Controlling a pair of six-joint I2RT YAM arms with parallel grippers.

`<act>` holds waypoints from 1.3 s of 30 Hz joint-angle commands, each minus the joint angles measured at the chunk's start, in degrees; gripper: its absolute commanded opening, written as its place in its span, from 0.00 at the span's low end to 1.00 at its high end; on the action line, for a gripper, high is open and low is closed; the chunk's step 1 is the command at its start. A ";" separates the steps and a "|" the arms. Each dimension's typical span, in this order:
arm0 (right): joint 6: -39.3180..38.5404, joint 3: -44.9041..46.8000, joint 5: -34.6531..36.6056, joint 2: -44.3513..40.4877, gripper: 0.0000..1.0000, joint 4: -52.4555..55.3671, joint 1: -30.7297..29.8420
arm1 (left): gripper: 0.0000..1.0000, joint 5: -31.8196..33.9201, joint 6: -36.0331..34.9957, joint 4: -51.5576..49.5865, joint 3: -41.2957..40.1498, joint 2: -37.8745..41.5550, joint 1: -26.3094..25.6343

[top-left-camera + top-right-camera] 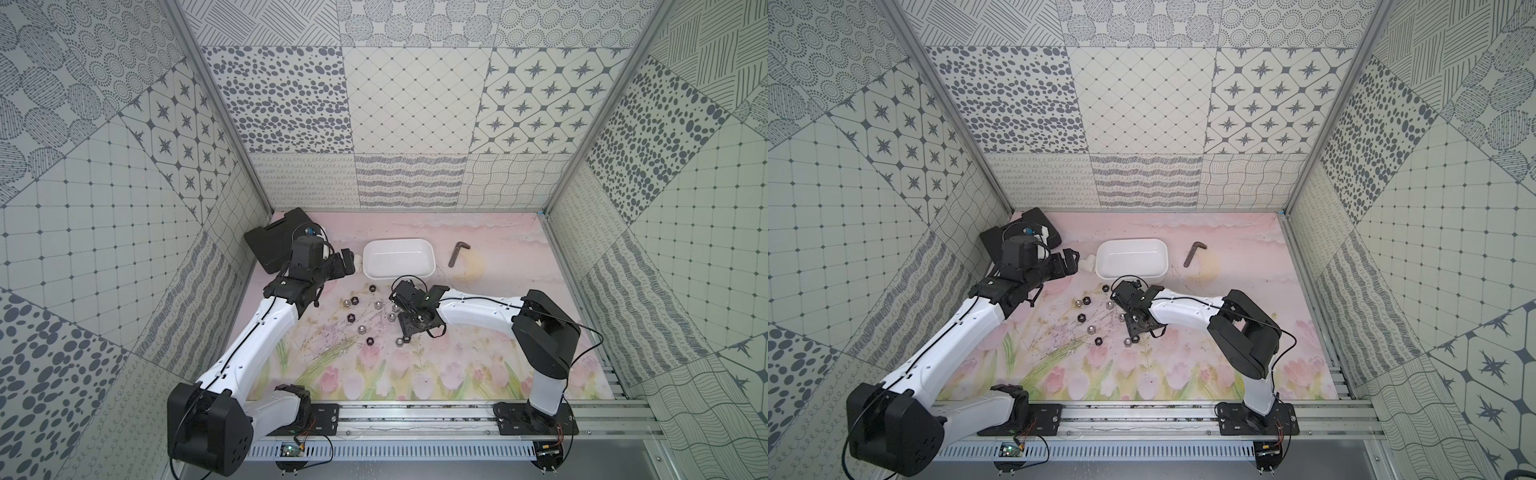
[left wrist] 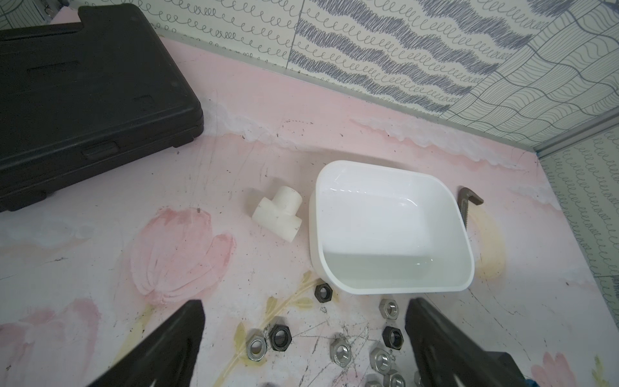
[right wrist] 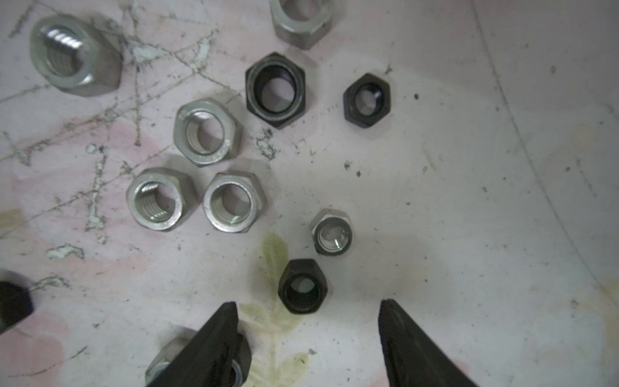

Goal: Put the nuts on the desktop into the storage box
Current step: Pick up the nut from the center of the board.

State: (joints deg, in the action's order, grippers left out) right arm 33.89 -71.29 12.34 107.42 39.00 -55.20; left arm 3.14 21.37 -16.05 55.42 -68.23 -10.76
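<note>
While your right fingers [image 3: 412, 348] stand apart and empty, a black nut [image 3: 303, 286] lies just ahead | left fingers [image 2: 167, 348] wide, empty | nuts [image 1: 363, 329] mid-frame on bench [image 1: 478, 332], storage box [image 1: 399, 257] just above them.

Boxed in on three sides here. At twelve o'clock the back wall [image 1: 411, 124] shows a patchwork of grey-on-cream panels: blotchy dots, a diamond grid, stars, and below them curls, scribbled waves and rippling lines. The left wall [image 1: 83, 187] at nine o'clock and the right wall [image 1: 685, 187] at three carry the same prints, set on a slant. Metal posts [image 1: 220, 108] run up both back corners. At six o'clock, a silver rail [image 1: 415, 415] and a slotted strip [image 1: 415, 451]. The light is soft and even.
</note>
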 commanded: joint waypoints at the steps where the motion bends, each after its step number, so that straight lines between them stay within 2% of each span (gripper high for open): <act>1: 0.11 -1.79 -0.83 1.78 0.66 -2.04 0.46 | 0.99 -0.91 0.26 -0.65 0.48 -0.27 -0.15; 13: 0.82 -2.02 -1.84 3.50 0.45 -2.27 0.71 | 0.99 -0.53 0.17 -1.11 0.52 -0.13 -0.19; 21: 0.91 -1.89 -2.92 3.24 0.18 -1.78 0.71 | 0.99 -0.10 -0.05 -1.79 0.83 0.20 -0.24; 24: 0.51 -2.23 -3.04 2.60 0.11 -1.32 0.71 | 0.99 0.10 -0.01 -1.97 0.83 0.38 -0.20; 31: -3.40 -8.72 -1.61 -0.74 0.08 3.56 0.75 | 0.99 0.06 0.01 -2.32 1.14 0.65 -0.17; 36: -9.46 -20.14 -2.21 -2.10 0.08 5.22 2.63 | 0.99 0.07 0.23 -2.40 1.27 1.11 -0.06; 39: -13.04 -28.83 -4.83 1.55 0.08 5.30 5.64 | 0.99 0.35 0.45 -2.40 1.30 1.57 -0.20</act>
State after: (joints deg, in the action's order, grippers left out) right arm 26.00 -93.73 9.08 108.44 44.64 -52.29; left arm 3.25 21.39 -17.69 55.75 -67.44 -10.76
